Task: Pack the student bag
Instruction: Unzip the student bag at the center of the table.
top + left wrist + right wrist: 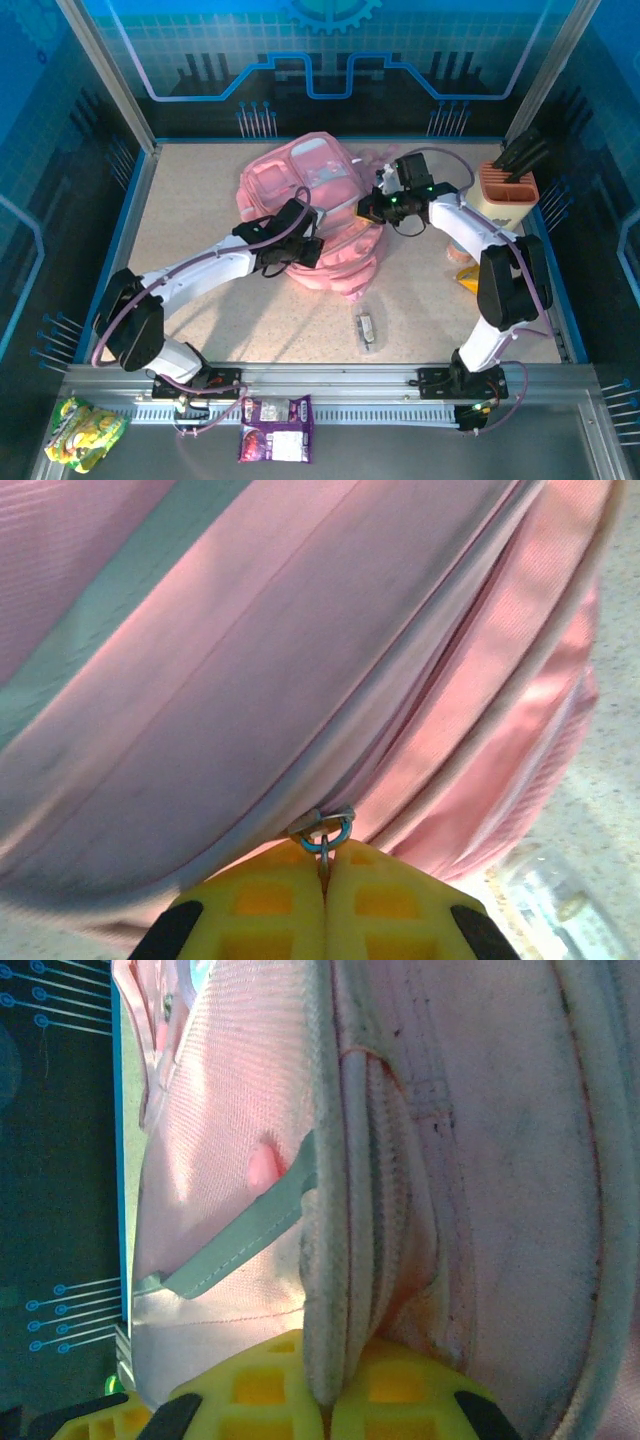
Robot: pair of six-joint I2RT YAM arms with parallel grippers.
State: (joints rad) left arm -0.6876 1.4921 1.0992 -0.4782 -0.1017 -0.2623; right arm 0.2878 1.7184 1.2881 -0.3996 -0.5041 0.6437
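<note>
**A:** What is hard to make out here?

**B:** The yellow packet [467,279] by the right edge of the surface [200,200] is half hidden behind the right arm [510,280]. The small clear thing [367,330] close to the near edge is too small to name. I also cannot name the dark things standing in the orange holder [508,190] at the far right corner.

**A:** How many of each?

**B:** One student bag [310,175], pink, lying in the middle of the surface toward the far edge. One holder, one clear thing, one yellow packet. Two snack packets lie off the surface, on the rail [380,415] before the near edge: a green-yellow packet [85,430] and a purple packet [275,428].

**A:** And the jaws?

**B:** The left jaws are together, with the small zip ring [325,830] of the bag pinched between the yellow fingers [265,900]. The right jaws are clamped on a pale thick edge [322,1260] of the bag.
</note>
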